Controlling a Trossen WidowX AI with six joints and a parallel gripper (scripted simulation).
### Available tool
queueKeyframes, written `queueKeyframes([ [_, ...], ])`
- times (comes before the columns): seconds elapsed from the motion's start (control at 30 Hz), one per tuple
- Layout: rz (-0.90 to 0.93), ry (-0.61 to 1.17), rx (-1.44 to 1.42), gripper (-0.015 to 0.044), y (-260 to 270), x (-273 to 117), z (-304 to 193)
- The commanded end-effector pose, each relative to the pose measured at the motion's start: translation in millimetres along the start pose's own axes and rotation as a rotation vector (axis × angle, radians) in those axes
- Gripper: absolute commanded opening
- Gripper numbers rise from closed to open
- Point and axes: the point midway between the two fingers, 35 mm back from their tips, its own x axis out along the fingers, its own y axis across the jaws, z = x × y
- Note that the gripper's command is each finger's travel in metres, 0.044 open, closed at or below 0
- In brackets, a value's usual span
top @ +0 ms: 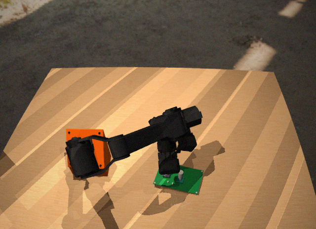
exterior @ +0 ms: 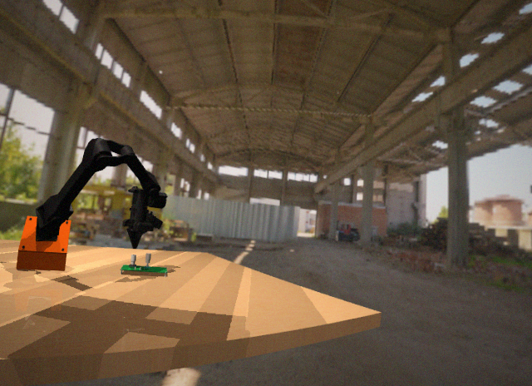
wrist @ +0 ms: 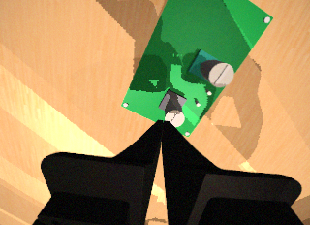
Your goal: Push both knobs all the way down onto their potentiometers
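Note:
The green circuit board stands on short legs on the table. One light-grey knob stands upright above a dark grey potentiometer; the top view hides this knob behind the gripper. The other, larger-looking knob stands upright above a teal potentiometer. How far each knob sits down its shaft is too small to tell. My gripper is shut and empty, pointing down a little above the first knob, with a gap between them.
The arm's orange base stands on the table to the left of the board. Small white pins rise from the board near the knobs. Shadows of the arm fall across the board and table.

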Motion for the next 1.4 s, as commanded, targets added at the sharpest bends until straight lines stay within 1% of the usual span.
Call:
queueKeyframes([
  [0.0,0.006,0.001,-0.149,0.0,-1.4,-2.5,3.5],
  [1.37,0.003,0.001,-1.575,0.0,-22.2,-21.3,26.9],
])
